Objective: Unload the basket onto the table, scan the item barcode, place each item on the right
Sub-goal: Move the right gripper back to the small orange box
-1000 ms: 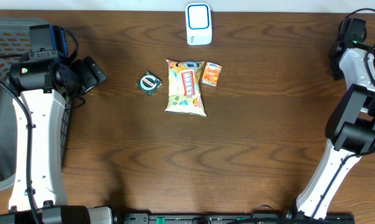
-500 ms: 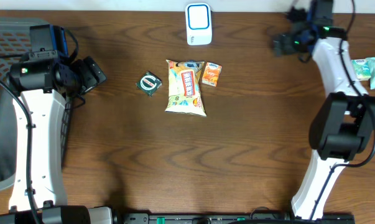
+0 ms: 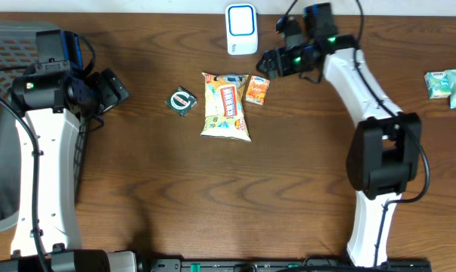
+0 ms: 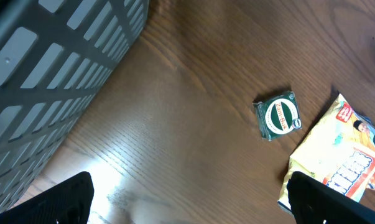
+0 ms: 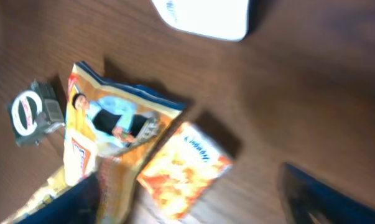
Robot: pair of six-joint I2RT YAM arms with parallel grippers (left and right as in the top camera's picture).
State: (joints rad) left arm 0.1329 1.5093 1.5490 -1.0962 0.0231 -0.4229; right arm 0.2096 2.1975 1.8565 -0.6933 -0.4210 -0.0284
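A small orange packet lies beside a yellow snack bag, with a round green-labelled item to the left. The white scanner stands at the table's far edge. My right gripper hovers open just right of the scanner, above the orange packet, which shows between its blurred fingers; nothing is gripped. My left gripper stays open at the left, well apart from the green item and the bag.
A grey mesh basket sits at the left table edge, close behind the left arm. Pale green-and-white packets lie at the far right edge.
My right arm swung from the far right edge leftward across the back of the table to the orange packet, and its jaws narrowed slightly. The left arm and the items stayed put.
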